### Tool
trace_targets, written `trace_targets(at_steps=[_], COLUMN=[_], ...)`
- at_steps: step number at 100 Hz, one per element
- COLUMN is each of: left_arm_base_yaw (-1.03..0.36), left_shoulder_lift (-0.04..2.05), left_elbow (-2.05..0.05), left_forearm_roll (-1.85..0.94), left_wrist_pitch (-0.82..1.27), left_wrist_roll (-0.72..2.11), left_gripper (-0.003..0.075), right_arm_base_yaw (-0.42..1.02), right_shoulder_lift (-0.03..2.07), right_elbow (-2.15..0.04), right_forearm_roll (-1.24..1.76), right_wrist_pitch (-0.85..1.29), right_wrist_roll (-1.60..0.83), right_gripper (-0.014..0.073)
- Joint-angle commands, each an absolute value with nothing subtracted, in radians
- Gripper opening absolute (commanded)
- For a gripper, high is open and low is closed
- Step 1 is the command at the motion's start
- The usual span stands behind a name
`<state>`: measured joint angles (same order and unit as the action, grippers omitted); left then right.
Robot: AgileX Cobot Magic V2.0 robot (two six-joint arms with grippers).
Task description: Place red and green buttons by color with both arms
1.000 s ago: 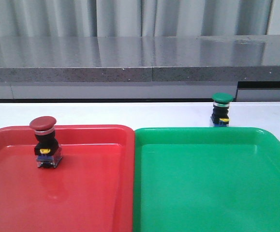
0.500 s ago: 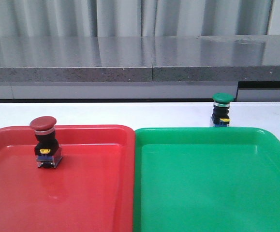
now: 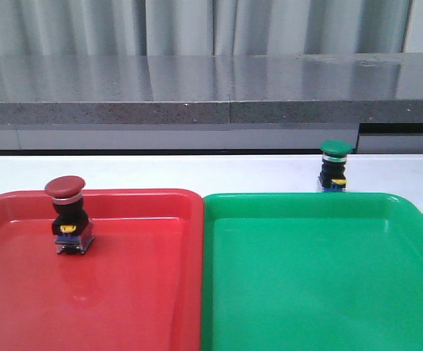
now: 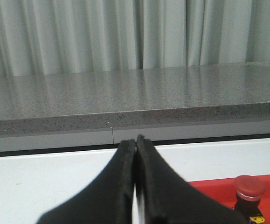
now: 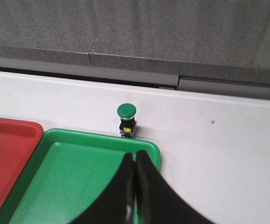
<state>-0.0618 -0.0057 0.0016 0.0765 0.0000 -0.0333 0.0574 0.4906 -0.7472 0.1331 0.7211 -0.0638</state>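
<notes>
The red button (image 3: pixel 66 216) stands upright inside the red tray (image 3: pixel 123 307), near its far left side; its cap also shows at the edge of the left wrist view as the red button (image 4: pixel 249 186). The green button (image 3: pixel 335 166) stands upright on the white table just beyond the green tray's (image 3: pixel 321 292) far rim, seen too as the green button (image 5: pixel 127 119). My left gripper (image 4: pixel 135 140) is shut and empty, off to the red button's side. My right gripper (image 5: pixel 135 154) is shut and empty above the green tray (image 5: pixel 69 177), short of the green button. Neither arm shows in the front view.
The two trays lie side by side, touching, at the table's near edge. Bare white table (image 3: pixel 196 172) runs behind them up to a grey stone ledge (image 3: pixel 211 95) with curtains above. White table (image 5: pixel 218 158) lies beside the green tray.
</notes>
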Motion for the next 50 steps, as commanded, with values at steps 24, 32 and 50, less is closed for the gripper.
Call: trace_targets(at_steps=[24, 32, 50], left_arm_base_yaw=[-0.06, -0.06, -0.06], left_shoulder_lift=[-0.037, -0.037, -0.037], left_elbow=[0.043, 0.043, 0.043], left_forearm_roll=[0.07, 0.07, 0.07], left_wrist_pitch=[-0.078, -0.078, -0.078], left_wrist_roll=[-0.035, -0.035, -0.035], left_gripper=[-0.0019, -0.0019, -0.0019], right_arm_base_yaw=[0.052, 0.052, 0.052], right_shoulder_lift=[0.589, 0.591, 0.591], right_elbow=[-0.783, -0.783, -0.783], right_forearm_roll=[0.169, 0.17, 0.17], right_wrist_pitch=[0.718, 0.719, 0.749], right_wrist_roll=[-0.068, -0.068, -0.068], right_gripper=[-0.0059, -0.0011, 0.0288])
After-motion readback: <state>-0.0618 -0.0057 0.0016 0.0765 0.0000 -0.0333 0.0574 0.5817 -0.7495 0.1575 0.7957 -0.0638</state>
